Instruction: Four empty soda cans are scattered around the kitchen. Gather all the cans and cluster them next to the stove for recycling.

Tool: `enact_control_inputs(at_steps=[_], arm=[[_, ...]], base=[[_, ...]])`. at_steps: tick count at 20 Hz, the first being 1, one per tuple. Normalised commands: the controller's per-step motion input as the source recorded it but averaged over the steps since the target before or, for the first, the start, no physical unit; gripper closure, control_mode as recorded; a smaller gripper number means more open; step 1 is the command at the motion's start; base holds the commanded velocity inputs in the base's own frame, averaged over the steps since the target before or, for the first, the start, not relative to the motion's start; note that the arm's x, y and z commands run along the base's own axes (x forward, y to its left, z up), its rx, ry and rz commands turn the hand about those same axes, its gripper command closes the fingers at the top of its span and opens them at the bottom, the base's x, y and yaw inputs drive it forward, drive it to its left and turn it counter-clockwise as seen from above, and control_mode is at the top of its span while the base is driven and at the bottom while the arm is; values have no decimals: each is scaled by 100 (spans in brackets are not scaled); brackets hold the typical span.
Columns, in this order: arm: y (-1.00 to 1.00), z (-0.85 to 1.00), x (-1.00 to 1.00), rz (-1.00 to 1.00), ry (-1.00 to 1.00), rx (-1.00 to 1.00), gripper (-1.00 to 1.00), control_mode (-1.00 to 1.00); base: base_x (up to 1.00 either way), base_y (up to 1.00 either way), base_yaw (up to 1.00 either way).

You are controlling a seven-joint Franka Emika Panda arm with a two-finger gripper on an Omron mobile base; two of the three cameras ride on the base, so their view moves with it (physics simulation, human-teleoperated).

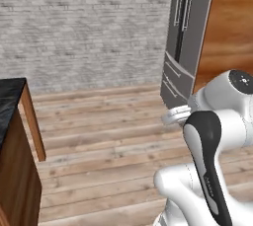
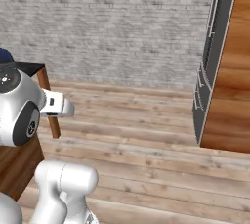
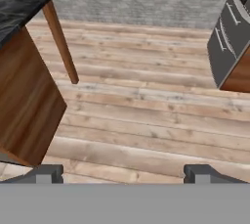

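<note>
Kitchen wood floor (image 3: 146,120) under the hand (image 3: 124,173): fingers (image 3: 48,173) spread wide, holding nothing. Black-topped counter (image 3: 19,8) left, steel fridge (image 3: 229,37) far right.

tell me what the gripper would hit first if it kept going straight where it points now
Probably the wood floor: the open gripper looks down over bare planks, with the wooden cabinet off to one side. Depth is hard to judge.

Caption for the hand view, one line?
Open gripper looks over bare wood floor between a black-topped counter and grey fridge.
</note>
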Motion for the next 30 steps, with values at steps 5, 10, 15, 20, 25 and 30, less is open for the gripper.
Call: enact_control_inputs(at_steps=[5,10,15,20,25,30], arm=[[0,0,0,0,0,0,-100,100],[0,0,0,0,0,0,-100,100],[0,0,0,0,0,0,-100,100],[0,0,0,0,0,0,-100,100],[0,0,0,0,0,0,-100,100],[0,0,0,0,0,0,-100,100]], base=[[100,-46,0],[100,-17,0],[100,0,0],[100,-5,0],[92,-2,8],[52,0,25]])
